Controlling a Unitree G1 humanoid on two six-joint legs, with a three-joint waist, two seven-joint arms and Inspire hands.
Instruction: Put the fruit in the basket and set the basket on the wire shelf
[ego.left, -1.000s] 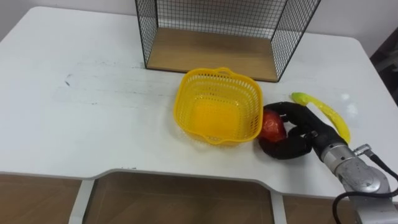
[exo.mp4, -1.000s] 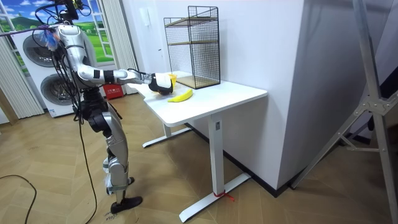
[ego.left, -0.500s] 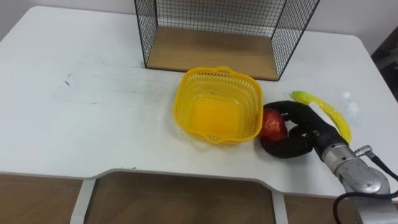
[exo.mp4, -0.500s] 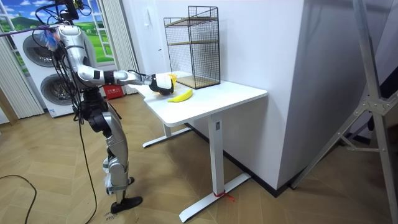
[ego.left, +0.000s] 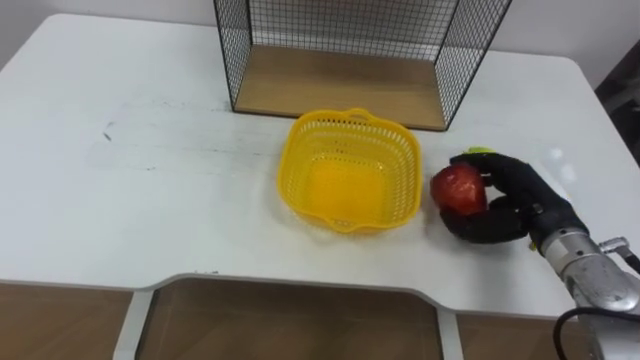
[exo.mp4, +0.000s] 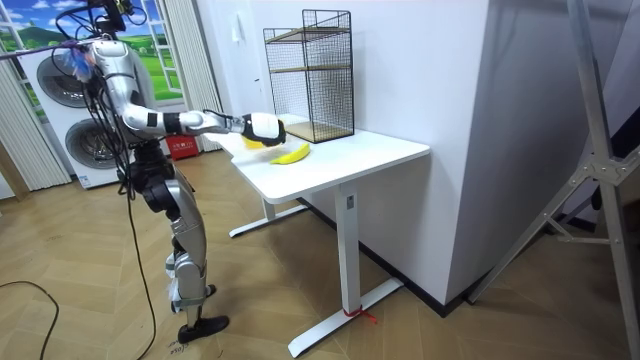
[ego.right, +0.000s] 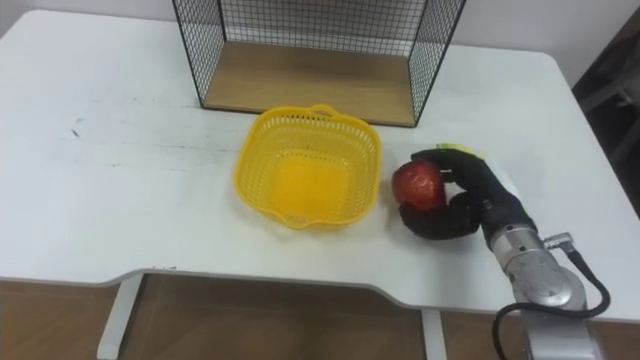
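Apple (ego.left: 459, 188), red, round and glossy, sits in the right hand (ego.left: 515, 200), whose dark fingers and thumb curl round it from the far and near sides. It is just right of the basket (ego.left: 290, 170), close to its rim but outside it. The basket is bright yellow plastic lattice, squarish with rounded corners and a wavy rim, and it is empty. It rests on the white worktop (ego.left: 150, 200), which is matt with faint dark scuffs on its left part. Just beyond the basket is the wire shelf (ego.left: 340, 85), a black mesh cage with a pale wooden floor.

From the head, little more than a greenish tip of the banana (ego.left: 480, 152) shows past the fingers. The room view shows the whole curved yellow fruit on the worktop, with the hand raised above it. It also shows the shelf's upper wooden level, and the robot standing at the worktop's long front side with that arm stretched forward.
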